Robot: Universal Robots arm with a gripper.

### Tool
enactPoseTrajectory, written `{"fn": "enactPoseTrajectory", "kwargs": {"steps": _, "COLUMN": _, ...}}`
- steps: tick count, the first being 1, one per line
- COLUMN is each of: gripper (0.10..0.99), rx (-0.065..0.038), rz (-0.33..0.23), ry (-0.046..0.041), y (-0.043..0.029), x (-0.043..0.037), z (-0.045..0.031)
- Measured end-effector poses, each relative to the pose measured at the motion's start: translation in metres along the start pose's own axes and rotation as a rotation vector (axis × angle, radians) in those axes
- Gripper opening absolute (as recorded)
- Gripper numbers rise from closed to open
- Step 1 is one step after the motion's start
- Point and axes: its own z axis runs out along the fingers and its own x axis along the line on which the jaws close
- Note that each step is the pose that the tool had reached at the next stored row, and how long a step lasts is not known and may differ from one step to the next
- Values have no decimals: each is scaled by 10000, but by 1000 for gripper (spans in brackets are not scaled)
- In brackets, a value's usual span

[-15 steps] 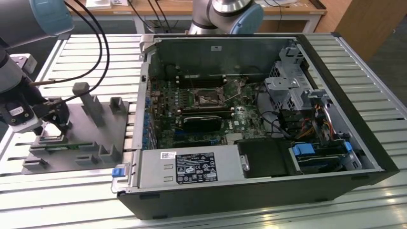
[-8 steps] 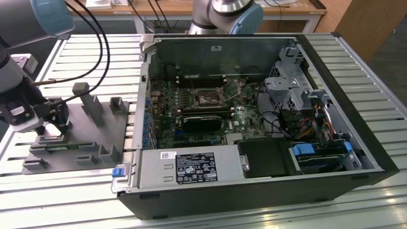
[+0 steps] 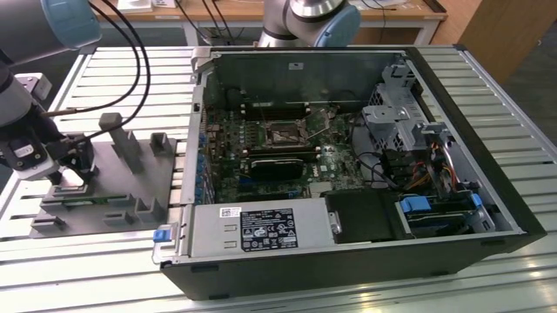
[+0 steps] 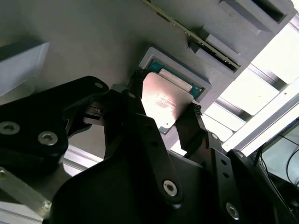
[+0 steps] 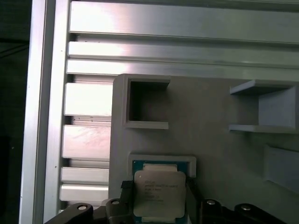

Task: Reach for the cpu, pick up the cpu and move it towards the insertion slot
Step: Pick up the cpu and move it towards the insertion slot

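Cpu (image 5: 159,193) sits at its framed pocket (image 5: 161,160) on grey fixture (image 5: 210,140), w/ end effector (image 5: 159,189) clenched on two opp. edges; the far edge is free. Fixture posts (image 3: 115,134) stand close by. Open PC case (image 3: 348,261) lies toward the exterior view's right on slatted table (image 3: 52,261).
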Motion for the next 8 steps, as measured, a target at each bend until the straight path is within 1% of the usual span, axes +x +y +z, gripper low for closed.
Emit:
{"fn": "enactPoseTrajectory", "kwargs": {"steps": 3, "gripper": 537, "rx": 3, "rz": -2, "ry": -67, "y": 3, "x": 0, "z": -28}}
{"fn": "enactPoseTrajectory", "kwargs": {"steps": 5, "gripper": 537, "rx": 3, "rz": -5, "ry": -106, "y": 7, "x": -1, "z": -66}}
{"fn": "enactPoseTrajectory", "kwargs": {"steps": 8, "gripper": 537, "rx": 4, "rz": -7, "ry": -112, "y": 9, "x": -3, "z": -116}}
